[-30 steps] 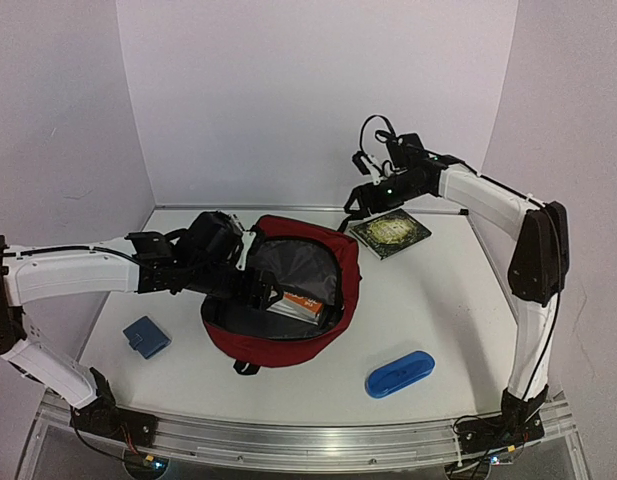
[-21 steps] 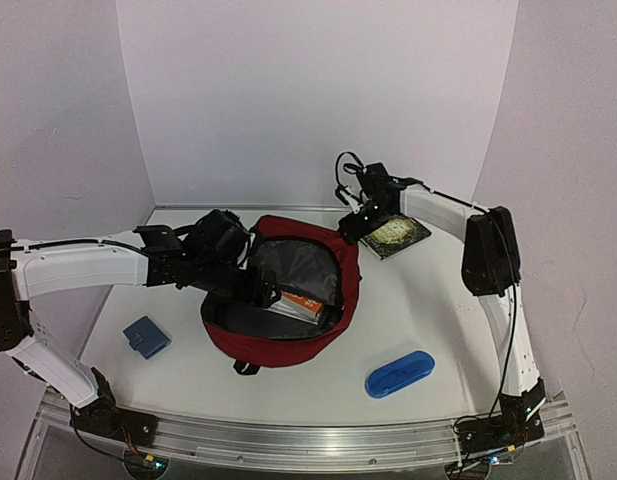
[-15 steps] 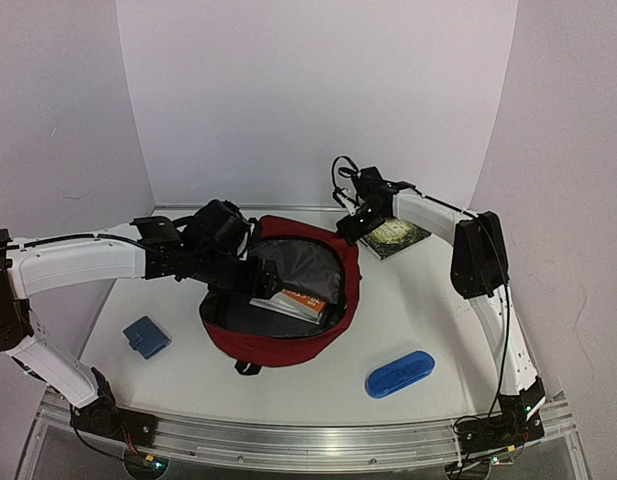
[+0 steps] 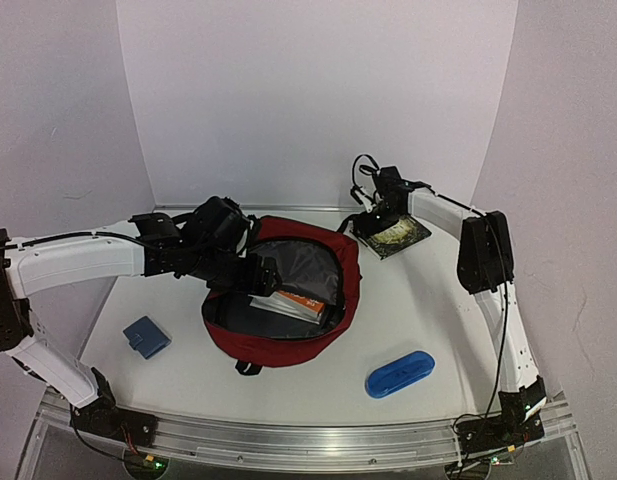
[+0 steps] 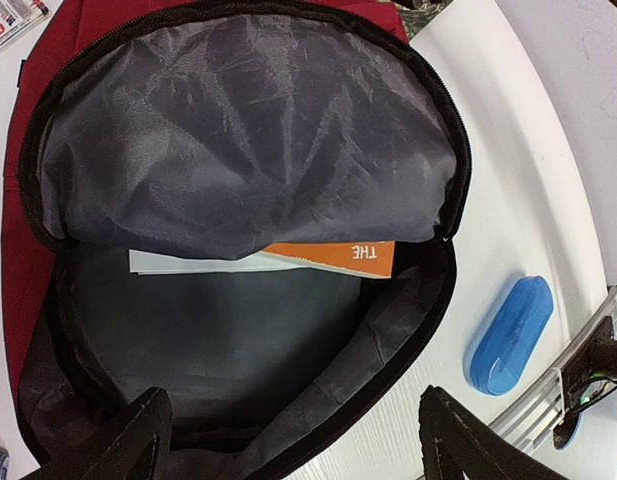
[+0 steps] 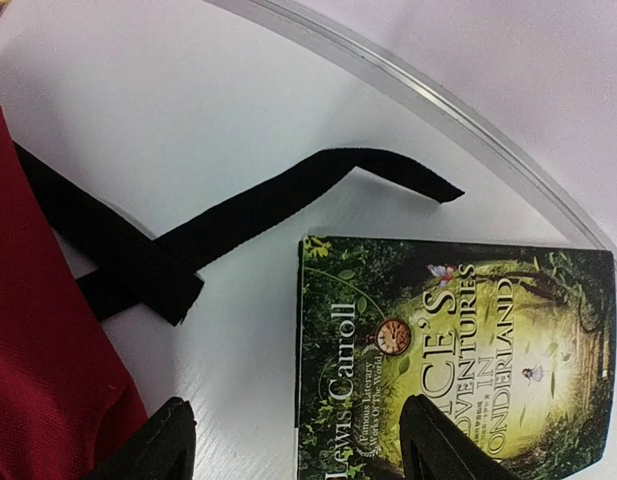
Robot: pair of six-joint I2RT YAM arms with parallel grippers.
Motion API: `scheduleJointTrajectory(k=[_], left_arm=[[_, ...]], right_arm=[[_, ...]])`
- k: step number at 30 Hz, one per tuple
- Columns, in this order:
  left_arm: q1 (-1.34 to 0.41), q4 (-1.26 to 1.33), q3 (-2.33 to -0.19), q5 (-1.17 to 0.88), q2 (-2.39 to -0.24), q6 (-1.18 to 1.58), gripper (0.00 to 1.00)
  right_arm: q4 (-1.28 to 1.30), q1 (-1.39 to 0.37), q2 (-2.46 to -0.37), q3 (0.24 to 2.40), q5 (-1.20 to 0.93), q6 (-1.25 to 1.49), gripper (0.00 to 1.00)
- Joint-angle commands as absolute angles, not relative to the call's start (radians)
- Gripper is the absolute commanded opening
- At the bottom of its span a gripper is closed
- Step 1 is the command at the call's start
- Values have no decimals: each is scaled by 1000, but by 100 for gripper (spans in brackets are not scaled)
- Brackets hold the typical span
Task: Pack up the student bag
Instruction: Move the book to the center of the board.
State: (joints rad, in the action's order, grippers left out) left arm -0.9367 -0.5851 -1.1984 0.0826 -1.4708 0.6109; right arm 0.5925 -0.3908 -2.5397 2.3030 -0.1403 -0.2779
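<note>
The student bag (image 4: pixel 288 350), dark red, lies open at the middle of the table with its grey-lined flap (image 5: pixel 238 130) folded back. An orange and white book (image 5: pixel 333 258) lies inside under the flap. My left gripper (image 4: pixel 254 276) hovers open over the bag's mouth; its fingers (image 5: pixel 138 440) straddle the front rim and hold nothing. My right gripper (image 4: pixel 372 222) hangs open just above the top edge of a green "Alice's Adventures in Wonderland" book (image 6: pixel 458 350) that lies flat behind the bag (image 6: pixel 38 360). One of its fingertips (image 6: pixel 443 445) is over the cover.
A black bag strap (image 6: pixel 248 215) lies on the table between the bag and the green book (image 4: pixel 396 234). A blue oblong case (image 4: pixel 399 373) lies at the front right, also in the left wrist view (image 5: pixel 510 335). A small blue square thing (image 4: pixel 146 336) sits at the left.
The right gripper swung left toward the bag's back, then came back over the green book's near corner. The left gripper stayed over the bag mouth, shifting slightly.
</note>
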Motion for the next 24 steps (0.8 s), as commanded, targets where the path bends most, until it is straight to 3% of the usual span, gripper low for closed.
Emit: scheduleJointTrajectory(k=[1,7,12,16,19,24], left_arm=[[-934,-566,-1227,95,-1458,618,85],[-935,-574,-1234,101,-1453,614,86],[-934,-584,-1242,105,-1450,612,86],[-934,-602,-1256,108,-1454,608,86],[-934,-607,-1259,110,-1450,605,86],[-934,-609,-1257,119,-1439,598,86]], right_arm=[[571,-389,-2507,2297,-126,-264,66],[572,-390,-2564,2306,0,-328,64],[574,-390,-2587,2308,23,-340,71],[573,-390,-2605,2291,40,-359,71],[573,-390,-2612,2274,65,-374,68],[600,-383,-2576,2175,59,-382,51]])
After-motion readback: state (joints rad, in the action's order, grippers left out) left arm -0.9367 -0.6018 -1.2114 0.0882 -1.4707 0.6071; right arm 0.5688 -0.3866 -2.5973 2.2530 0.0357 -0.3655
